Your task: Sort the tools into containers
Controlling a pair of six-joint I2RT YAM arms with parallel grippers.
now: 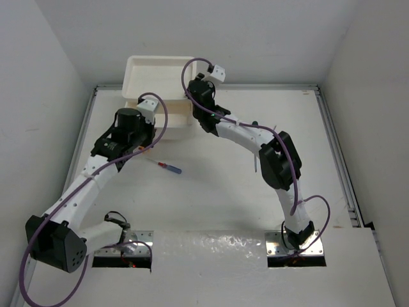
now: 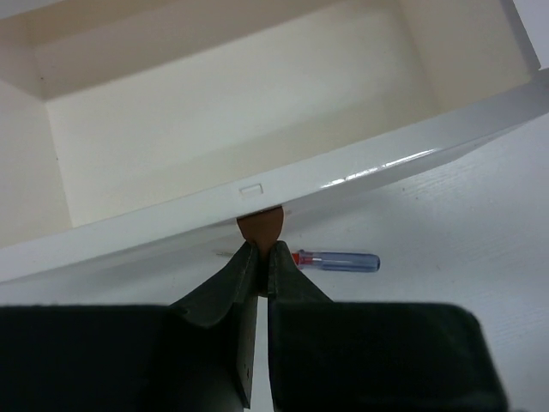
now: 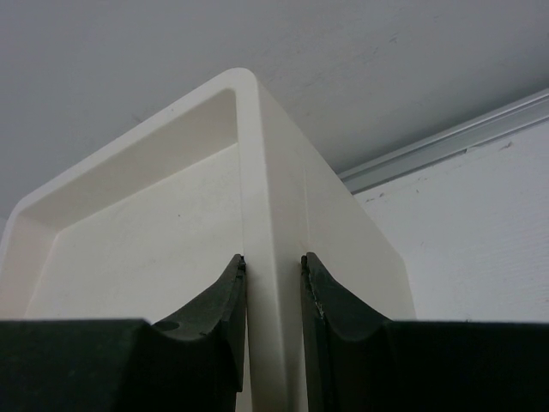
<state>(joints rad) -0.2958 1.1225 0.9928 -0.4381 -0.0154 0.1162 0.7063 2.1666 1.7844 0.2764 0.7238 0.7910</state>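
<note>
Left pincer [image 2: 262, 251] pinching brown handle [image 2: 260, 225], right pincer [image 3: 273, 263] clamping box rim [image 3: 256, 146]

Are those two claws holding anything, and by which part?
Left gripper pinches the open drawer by its brown handle. Right gripper clamps the white box by the side wall of its top tray.

Straight ahead of the left gripper [image 2: 260, 251] it's blocked: the open drawer [image 2: 360, 172] front runs across the full width, with its brown handle [image 2: 260, 226] pinched between the fingers. Just past the tips, off to the right, lies the blue-and-red screwdriver [image 2: 339, 261]. The rest of that side is bare table [image 2: 480, 257]. The right gripper [image 3: 273, 268] straddles a wall of the white box [image 3: 274, 172], so there's zero sideways room. There's open table on its right and a grey wall [image 3: 257, 43] beyond.
</note>
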